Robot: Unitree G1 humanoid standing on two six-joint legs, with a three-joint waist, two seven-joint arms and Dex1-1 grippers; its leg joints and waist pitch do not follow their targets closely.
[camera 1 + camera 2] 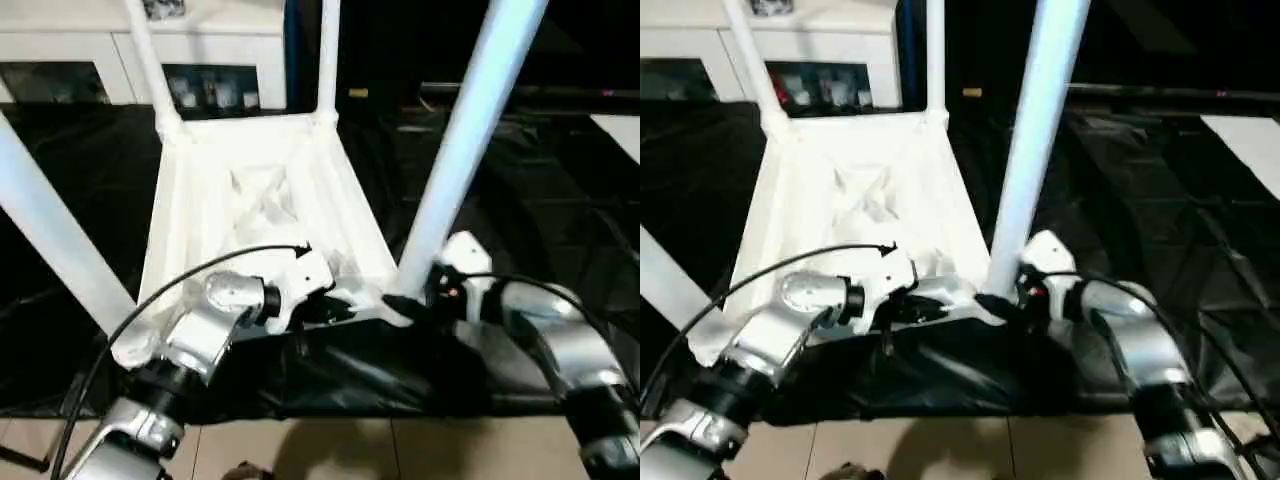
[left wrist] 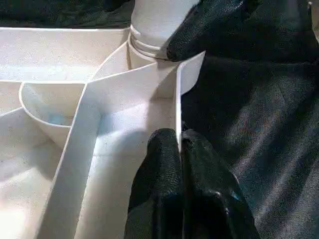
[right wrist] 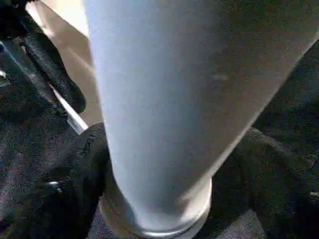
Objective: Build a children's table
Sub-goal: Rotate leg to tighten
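Note:
The children's table lies upside down on a black sheet, its ribbed white underside (image 1: 260, 200) facing up. Four white legs stand in the corner sockets: near right (image 1: 470, 130), near left (image 1: 50, 230), far left (image 1: 145, 60), far right (image 1: 328, 60). My left gripper (image 2: 179, 144) is shut on the thin rim wall of the top (image 2: 177, 99), close to the near right corner. My right gripper (image 1: 405, 305) sits at the base of the near right leg (image 3: 164, 99), one black finger (image 3: 79, 169) pressed against each side just above the socket.
A white cabinet with glass doors (image 1: 100, 60) stands behind the table. The black sheet (image 1: 520, 200) covers the work table around it, with pale tiles (image 1: 350, 450) along the near edge. A white panel edge (image 1: 620, 130) shows at far right.

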